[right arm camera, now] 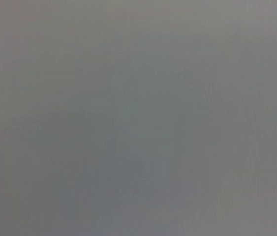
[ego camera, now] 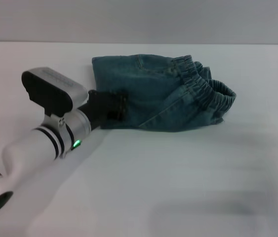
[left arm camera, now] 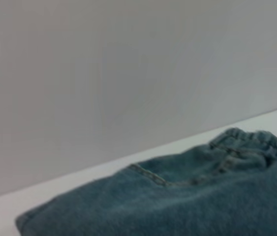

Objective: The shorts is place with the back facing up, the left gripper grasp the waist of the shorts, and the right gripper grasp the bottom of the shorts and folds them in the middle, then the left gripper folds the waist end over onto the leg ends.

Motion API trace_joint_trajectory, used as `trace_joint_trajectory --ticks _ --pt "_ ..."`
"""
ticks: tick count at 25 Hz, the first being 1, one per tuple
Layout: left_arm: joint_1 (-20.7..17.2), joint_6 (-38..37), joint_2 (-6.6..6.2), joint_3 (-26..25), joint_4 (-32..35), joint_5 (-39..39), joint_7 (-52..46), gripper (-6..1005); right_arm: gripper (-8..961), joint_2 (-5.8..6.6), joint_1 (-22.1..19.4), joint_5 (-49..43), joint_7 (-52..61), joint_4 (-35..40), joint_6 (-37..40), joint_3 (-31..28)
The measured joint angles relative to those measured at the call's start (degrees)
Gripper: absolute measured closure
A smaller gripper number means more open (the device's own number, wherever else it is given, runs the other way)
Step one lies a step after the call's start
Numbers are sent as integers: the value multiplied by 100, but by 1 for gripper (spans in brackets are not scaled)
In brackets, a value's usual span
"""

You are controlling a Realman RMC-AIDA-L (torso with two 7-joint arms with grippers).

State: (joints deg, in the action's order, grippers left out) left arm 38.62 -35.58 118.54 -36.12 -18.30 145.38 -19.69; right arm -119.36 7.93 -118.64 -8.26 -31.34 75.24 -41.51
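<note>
The blue denim shorts (ego camera: 153,101) lie folded on the white table (ego camera: 178,177), back-centre in the head view. Their ruffled elastic waist (ego camera: 205,89) is at the right end, on top of the layers. I cannot make out the leg ends. My left gripper (ego camera: 111,106), a black claw on a silver-white arm with a green light, sits at the near left corner of the shorts, touching the denim. The left wrist view shows the denim (left arm camera: 187,201) close up with a stitched seam and the waist (left arm camera: 256,140) farther off. My right gripper is out of view.
A grey wall (ego camera: 139,19) rises behind the table's far edge. White table surface extends in front and to the right of the shorts. The right wrist view shows only flat grey.
</note>
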Motion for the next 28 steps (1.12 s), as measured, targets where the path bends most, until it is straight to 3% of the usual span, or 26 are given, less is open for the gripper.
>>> trace_joint_trajectory --ticks 8,11,13,14,16,17,19,23,24,28 --pt "215 -24 -1 -210 230 30 8 954 894 0 49 5 0 -4 0 3" --pt "107 -327 0 -358 202 8 173 953 888 1 63 5 -49 2 17 -2" --pt "-20 -539 -2 -583 198 1 369 951 883 2 63 7 -235 22 46 -25" --pt "-260 -870 -3 -1077 197 0 777 951 881 5 59 7 -387 34 58 -29" --pt "-356 -1009 -1 -1279 197 2 951 949 877 23 36 6 -607 72 67 -31" --pt "-582 -1351 -5 -1653 198 10 1227 949 874 31 22 3 -633 89 72 -33" --pt "-986 -2187 -22 -1886 220 10 1380 947 870 45 -41 1 -535 158 111 -54" --pt "-1332 -2756 -9 -2105 220 -2 1387 945 861 43 -179 7 -42 388 308 -57" --pt "-1585 -3016 6 -2258 208 -7 1389 944 801 37 -213 9 103 483 382 -58" --pt "-1724 -3060 8 -2263 217 -2 1390 852 587 23 -429 29 406 728 758 -59"
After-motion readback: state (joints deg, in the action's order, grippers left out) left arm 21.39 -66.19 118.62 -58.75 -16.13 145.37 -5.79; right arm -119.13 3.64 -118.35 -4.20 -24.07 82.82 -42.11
